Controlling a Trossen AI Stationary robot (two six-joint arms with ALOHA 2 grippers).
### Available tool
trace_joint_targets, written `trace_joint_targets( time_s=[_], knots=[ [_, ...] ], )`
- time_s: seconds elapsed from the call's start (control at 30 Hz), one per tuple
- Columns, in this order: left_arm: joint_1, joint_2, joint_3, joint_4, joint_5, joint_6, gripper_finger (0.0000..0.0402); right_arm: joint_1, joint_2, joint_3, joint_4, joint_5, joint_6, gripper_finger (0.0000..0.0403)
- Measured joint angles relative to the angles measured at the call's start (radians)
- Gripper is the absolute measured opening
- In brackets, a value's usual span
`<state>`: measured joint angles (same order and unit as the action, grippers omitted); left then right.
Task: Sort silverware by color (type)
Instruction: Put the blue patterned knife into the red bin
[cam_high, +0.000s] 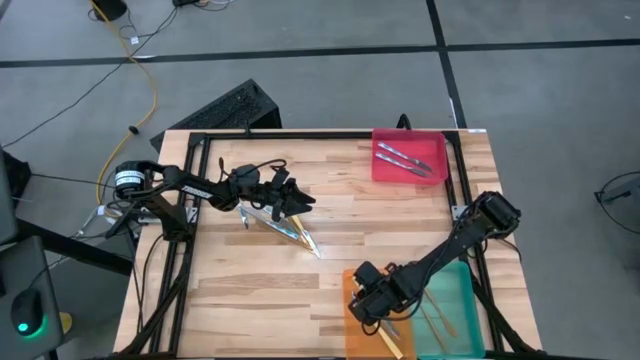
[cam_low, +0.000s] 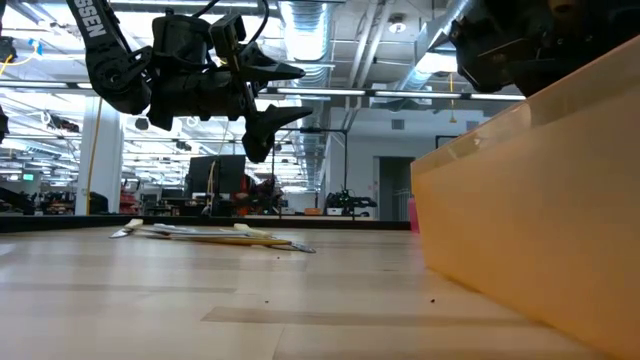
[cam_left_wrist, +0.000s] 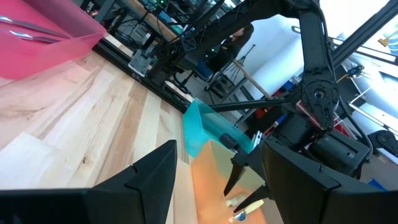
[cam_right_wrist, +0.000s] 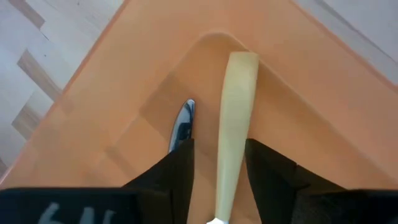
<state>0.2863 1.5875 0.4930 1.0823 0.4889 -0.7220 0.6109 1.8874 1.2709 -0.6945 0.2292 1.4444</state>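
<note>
A loose pile of silverware (cam_high: 285, 222) lies on the wooden table left of centre, seen low on the tabletop as the pile (cam_low: 215, 235). My left gripper (cam_high: 292, 200) hovers part open well above it with nothing between its fingers (cam_left_wrist: 155, 180). My right gripper (cam_high: 375, 310) points steeply down into the orange tray (cam_high: 360, 325) at the near edge. In its wrist view it (cam_right_wrist: 219, 146) is open, its fingers on either side of a yellow-handled utensil (cam_right_wrist: 235, 118) that lies on the tray floor. A gap shows beside one finger. A second utensil's silver end (cam_right_wrist: 183, 121) lies next to it.
A teal tray (cam_high: 462, 300) with tan utensils stands right of the orange one. A red tray (cam_high: 408, 175) at the far right holds two utensils (cam_high: 405, 158). The orange tray's wall (cam_low: 530, 200) fills the low view's right. Bare wood lies between the pile and the trays.
</note>
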Motion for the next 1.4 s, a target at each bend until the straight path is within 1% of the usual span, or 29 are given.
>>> trace_joint_targets(
  time_s=[0.17,0.23,0.3,0.37,0.5,0.6,0.7,0.77,0.83,0.97,1.0,1.07,1.13,1.23,1.3,1.4],
  knots=[
    [0.000,0.000,0.000,0.000,0.001,-0.011,0.0217,-0.007,0.000,0.000,0.000,0.005,-0.036,0.0161],
    [0.001,0.000,0.000,0.000,0.012,-0.028,0.0217,-0.012,0.000,0.000,0.000,-0.018,-0.059,0.0159],
    [0.011,0.000,0.010,-0.003,0.059,-0.056,0.0217,-0.021,-0.002,0.001,-0.001,-0.069,-0.083,0.0158],
    [0.020,0.000,0.032,-0.002,0.137,-0.095,0.0217,-0.033,-0.013,0.010,-0.003,-0.102,-0.114,0.0158],
    [0.022,0.000,0.088,0.000,0.280,-0.144,0.0217,-0.054,-0.047,0.047,0.001,-0.115,-0.207,0.0157],
    [0.014,0.000,0.133,-0.002,0.335,-0.165,0.0217,-0.072,-0.085,0.065,-0.001,-0.116,-0.273,0.0157],
    [0.012,-0.001,0.177,-0.019,0.381,-0.188,0.0217,-0.084,-0.149,0.072,-0.001,-0.116,-0.328,0.0157],
    [0.012,-0.018,0.204,-0.065,0.414,-0.192,0.0217,-0.084,-0.199,0.072,-0.004,-0.105,-0.353,0.0157],
    [0.013,-0.052,0.236,-0.152,0.436,-0.164,0.0217,-0.084,-0.255,0.073,-0.019,-0.081,-0.368,0.0157],
    [0.024,-0.160,0.316,-0.414,0.450,-0.037,0.0217,-0.072,-0.374,0.073,-0.080,-0.031,-0.383,0.0156],
    [0.027,-0.193,0.343,-0.498,0.438,0.011,0.0217,-0.066,-0.402,0.073,-0.104,-0.011,-0.383,0.0156],
    [0.028,-0.259,0.394,-0.688,0.375,0.119,0.0217,-0.053,-0.453,0.073,-0.136,0.047,-0.383,0.0156],
    [0.024,-0.320,0.450,-0.895,0.271,0.228,0.0217,-0.039,-0.496,0.073,-0.176,0.107,-0.383,0.0156],
    [0.006,-0.398,0.535,-1.213,0.067,0.379,0.0217,-0.023,-0.543,0.073,-0.221,0.191,-0.380,0.0156],
    [-0.011,-0.444,0.583,-1.401,-0.080,0.454,0.0217,-0.015,-0.558,0.073,-0.240,0.231,-0.380,0.0156],
    [-0.056,-0.509,0.599,-1.585,-0.254,0.516,0.0217,-0.011,-0.566,0.073,-0.270,0.253,-0.383,0.0156]
  ],
)
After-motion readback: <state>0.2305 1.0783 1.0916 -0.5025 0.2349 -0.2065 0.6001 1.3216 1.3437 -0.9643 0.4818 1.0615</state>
